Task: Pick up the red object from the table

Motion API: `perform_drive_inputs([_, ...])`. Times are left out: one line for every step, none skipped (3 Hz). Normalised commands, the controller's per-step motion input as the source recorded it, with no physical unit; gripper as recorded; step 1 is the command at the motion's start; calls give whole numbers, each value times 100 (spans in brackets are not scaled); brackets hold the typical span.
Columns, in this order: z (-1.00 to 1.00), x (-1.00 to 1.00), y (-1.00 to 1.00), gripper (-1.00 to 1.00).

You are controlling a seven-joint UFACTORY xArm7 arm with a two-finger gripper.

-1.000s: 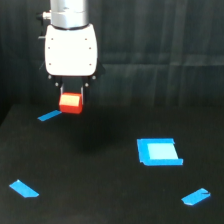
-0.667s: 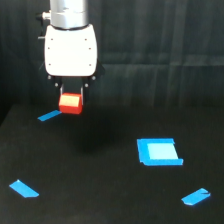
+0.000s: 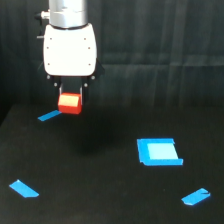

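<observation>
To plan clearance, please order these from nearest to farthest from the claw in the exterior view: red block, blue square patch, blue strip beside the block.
From the claw:
1. Red block, held in it.
2. Blue strip, just below, view's left.
3. Blue square patch, far toward view's right.

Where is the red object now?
The red object hangs in the gripper at the exterior view's upper left, above the table, beside a blue strip.

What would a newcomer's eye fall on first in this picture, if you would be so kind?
First the white arm's tool at upper left of the exterior view, shut on the red object and holding it above the black table. Next the bright blue square patch at right of centre, with blue tape strips scattered about: one just beside the red object, others near the lower corners.
</observation>
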Motion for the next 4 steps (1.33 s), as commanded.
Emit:
perform_drive_inputs([3,-6,-5,-100])
perform_drive_inputs([11,5,-13,-94])
perform_drive_inputs([10,1,-11,-100])
perform_drive_inputs([9,4,-15,-98])
